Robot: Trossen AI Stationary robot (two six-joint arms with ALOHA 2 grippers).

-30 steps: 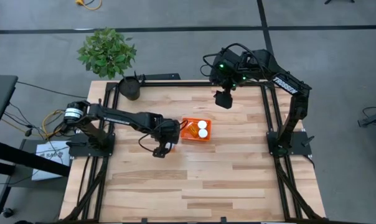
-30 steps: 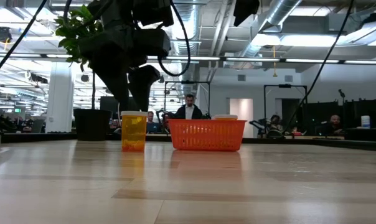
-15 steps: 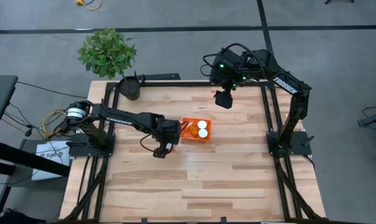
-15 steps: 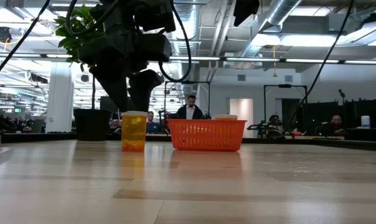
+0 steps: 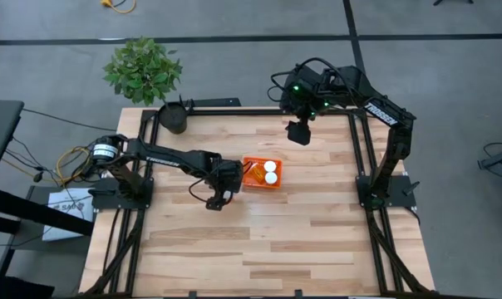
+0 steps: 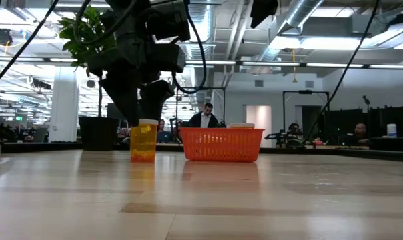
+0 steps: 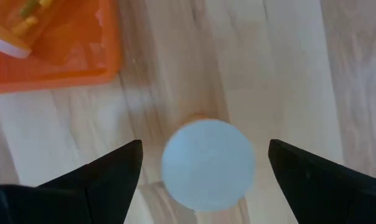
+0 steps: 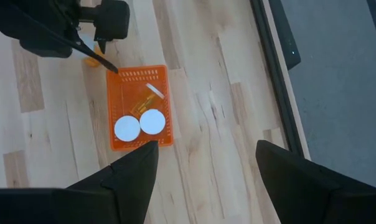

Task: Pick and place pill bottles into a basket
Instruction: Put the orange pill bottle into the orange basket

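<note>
One pill bottle (image 6: 144,141) stands upright on its base on the wooden table, left of the orange basket (image 6: 221,145). Its white cap (image 7: 208,163) shows in the left wrist view. My left gripper (image 7: 204,146) is open right above it, one finger on each side of the cap with a gap to both; it also shows in the high view (image 5: 216,199). The basket (image 8: 141,106) holds two upright bottles (image 8: 127,129) (image 8: 152,122) and one bottle lying down (image 8: 145,98). My right gripper (image 8: 206,146) is open and empty, held high over the table's far side (image 5: 298,131).
A black plant pot (image 5: 174,119) with a green plant (image 5: 143,68) stands at the table's far left corner. Bare wood lies near and right of the basket. People and office fittings show beyond the table's far edge in the low view.
My left gripper has come down toward the standing pill bottle, from above it to the level of its cap, staying open. The bottle and basket have not moved.
</note>
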